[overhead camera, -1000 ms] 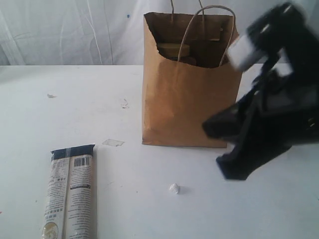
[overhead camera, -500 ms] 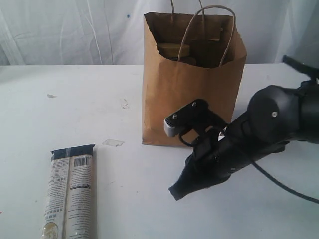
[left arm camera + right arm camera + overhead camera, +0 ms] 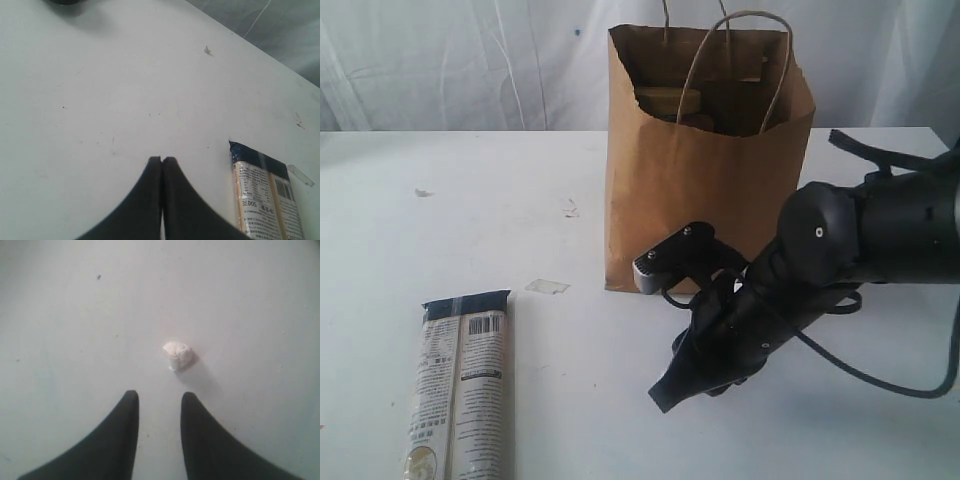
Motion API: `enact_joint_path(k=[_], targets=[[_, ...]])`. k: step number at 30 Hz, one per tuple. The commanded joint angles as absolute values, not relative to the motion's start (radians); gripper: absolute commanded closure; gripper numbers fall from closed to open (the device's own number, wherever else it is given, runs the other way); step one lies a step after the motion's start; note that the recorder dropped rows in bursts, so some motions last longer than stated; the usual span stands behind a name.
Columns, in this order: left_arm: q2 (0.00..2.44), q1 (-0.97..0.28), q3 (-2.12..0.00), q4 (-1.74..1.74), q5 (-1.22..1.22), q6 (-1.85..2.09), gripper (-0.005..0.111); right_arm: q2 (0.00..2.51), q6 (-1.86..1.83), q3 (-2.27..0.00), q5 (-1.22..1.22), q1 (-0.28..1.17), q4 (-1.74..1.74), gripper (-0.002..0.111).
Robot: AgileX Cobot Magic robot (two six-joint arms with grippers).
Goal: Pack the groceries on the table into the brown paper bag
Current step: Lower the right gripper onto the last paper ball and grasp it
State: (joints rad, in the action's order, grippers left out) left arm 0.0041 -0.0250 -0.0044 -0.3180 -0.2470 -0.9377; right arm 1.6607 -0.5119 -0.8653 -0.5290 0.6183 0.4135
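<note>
- My right pincer (image 3: 160, 396) hangs low over the table (image 3: 470, 200), its fingers parted by a modest gap. Nothing sits between them and nothing is held.
- Just beyond its tips lies a small crumpled paper ball (image 3: 178, 355), flat on the white top and clear of both fingers.
- In the exterior view, my right arm stretches across in front of the foot of the brown paper bag (image 3: 700, 200), with the pincer angled down toward the tabletop.
- The bag stands upright toward the back of the table, mouth open and both loop handles sticking up.
- There's something tan inside the bag (image 3: 668, 100), up near the rim. I can't make out which grocery it is.
- The long printed packet (image 3: 460, 390) lies flat on the near left of the table, well apart from the bag. Its dark end points away from the near edge and its barcode faces up.
- A scrap of clear tape (image 3: 547, 287) lies on the table between the packet and the bag.
- My left pincer (image 3: 162, 160) is shut tight, tips pressed together with nothing in them. It hangs over bare tabletop, with the packet's dark end off to one side.
</note>
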Motion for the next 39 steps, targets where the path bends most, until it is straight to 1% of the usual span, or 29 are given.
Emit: enact_joint_path(k=[1, 8, 21, 22, 24, 25, 26, 31, 39], targets=[[0.0, -0.023, 0.0, -0.321, -0.246, -0.936, 0.107, 1.707, -0.544, -0.881, -0.467, 0.622, 0.421, 0.08], [0.0, -0.023, 0.0, -0.321, -0.246, -0.936, 0.107, 1.805, -0.553, -0.907, -0.431, 0.622, 0.421, 0.08], [0.0, -0.023, 0.0, -0.321, -0.246, -0.936, 0.107, 1.826, -0.572, -0.907, -0.362, 0.622, 0.437, 0.08], [0.0, -0.023, 0.0, -0.321, -0.246, -0.936, 0.107, 1.826, -0.584, -0.907, -0.366, 0.622, 0.437, 0.082], [0.0, -0.023, 0.0, -0.321, -0.246, -0.936, 0.107, 1.826, -0.584, -0.907, -0.376, 0.622, 0.437, 0.092], [0.0, -0.023, 0.0, -0.321, -0.246, -0.936, 0.107, 1.826, -0.584, -0.907, -0.376, 0.622, 0.437, 0.102], [0.0, -0.023, 0.0, -0.321, -0.246, -0.936, 0.107, 1.826, -0.584, -0.907, -0.376, 0.622, 0.437, 0.107], [0.0, -0.023, 0.0, -0.321, -0.246, -0.936, 0.107, 1.826, -0.584, -0.923, -0.424, 0.626, 0.441, 0.108], [0.0, -0.023, 0.0, -0.321, -0.246, -0.936, 0.107, 1.737, -0.582, -1.017, -0.625, 0.703, 0.432, 0.108]])
